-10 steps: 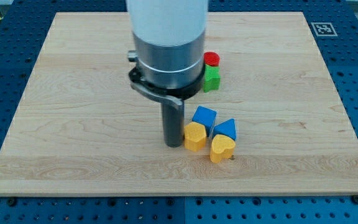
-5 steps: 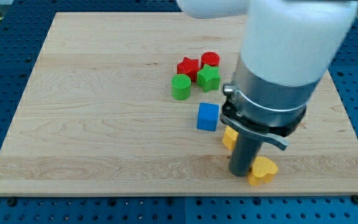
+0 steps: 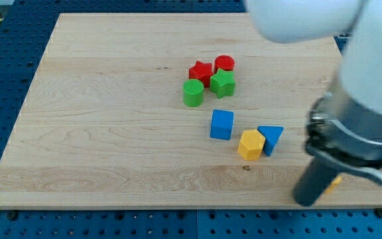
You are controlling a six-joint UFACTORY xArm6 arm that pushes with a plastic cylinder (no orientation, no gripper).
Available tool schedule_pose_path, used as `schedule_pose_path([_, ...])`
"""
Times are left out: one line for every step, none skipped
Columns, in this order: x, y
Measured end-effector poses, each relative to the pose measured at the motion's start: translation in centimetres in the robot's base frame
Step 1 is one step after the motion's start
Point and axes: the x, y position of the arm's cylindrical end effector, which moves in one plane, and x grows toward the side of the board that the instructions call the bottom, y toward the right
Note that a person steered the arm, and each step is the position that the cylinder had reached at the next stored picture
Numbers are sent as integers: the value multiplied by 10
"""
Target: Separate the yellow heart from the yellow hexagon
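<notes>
The yellow hexagon (image 3: pixel 251 145) lies right of the board's middle, touching a blue triangle (image 3: pixel 270 139) on its right. The yellow heart (image 3: pixel 335 180) is near the board's bottom right corner; only a sliver shows behind my rod. My tip (image 3: pixel 306 201) rests at the board's bottom edge, just left of the heart and well right of and below the hexagon. A wide gap separates heart and hexagon.
A blue cube (image 3: pixel 222 124) sits left of the hexagon. A red star (image 3: pixel 201 71), red cylinder (image 3: pixel 225 64), green cylinder (image 3: pixel 193 93) and green star (image 3: pixel 223 83) cluster above the middle. The arm's body covers the board's right side.
My tip has moved right and slightly down toward the bottom right corner, carrying the yellow heart with it. The hexagon and blue triangle, earlier hidden, now show and stay behind.
</notes>
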Motion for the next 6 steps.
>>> schedule_pose_path([-1, 56])
schedule_pose_path([2, 50])
schedule_pose_path([2, -11])
schedule_pose_path([2, -96])
schedule_pose_path([-14, -138])
schedule_pose_path([-49, -137])
